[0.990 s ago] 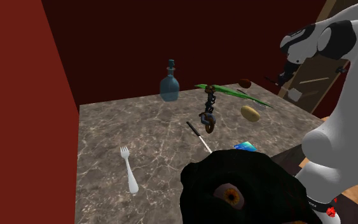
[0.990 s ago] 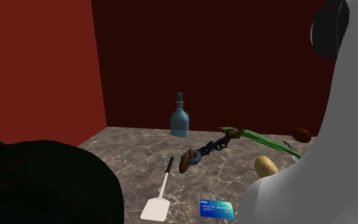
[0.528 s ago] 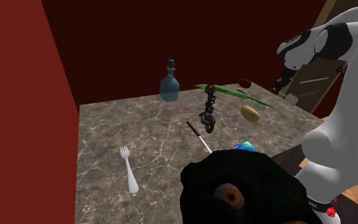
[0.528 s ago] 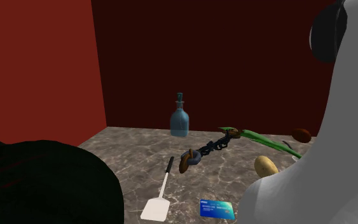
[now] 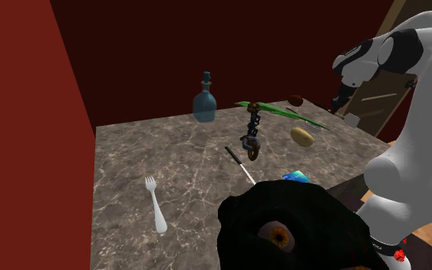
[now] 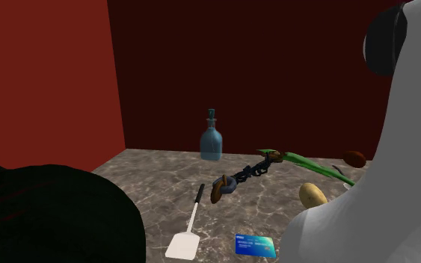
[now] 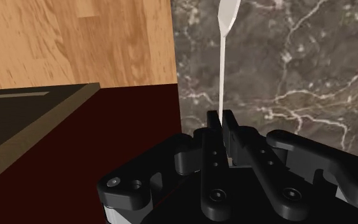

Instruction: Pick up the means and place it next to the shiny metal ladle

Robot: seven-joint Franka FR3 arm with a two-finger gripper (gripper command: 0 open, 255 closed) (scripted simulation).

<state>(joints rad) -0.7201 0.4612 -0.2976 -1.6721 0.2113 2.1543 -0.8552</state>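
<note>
Scanning shoulder view from left: passing fork point(image 5: 154, 203), bottle point(image 5: 204, 100), spatula point(image 5: 239, 164) on tabletop point(image 5: 176, 153), not spotting a clear ladle among them. At far right, pinching slim white utensil point(image 7: 222, 63) tight in closed claw point(image 7: 222, 119), seemingly lifted, near tabletop's edge. Judging pickup done; placing beside ladle yet to come.

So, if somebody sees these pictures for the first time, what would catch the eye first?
First, the big black rounded mass at the shoulder view's bottom edge, with an orange-brown spot on it. Then the tall blue bottle at the far edge of the dark marbled table. In the wrist view, the black gripper is shut on a thin white utensil, above the marbled surface near its edge.
</note>
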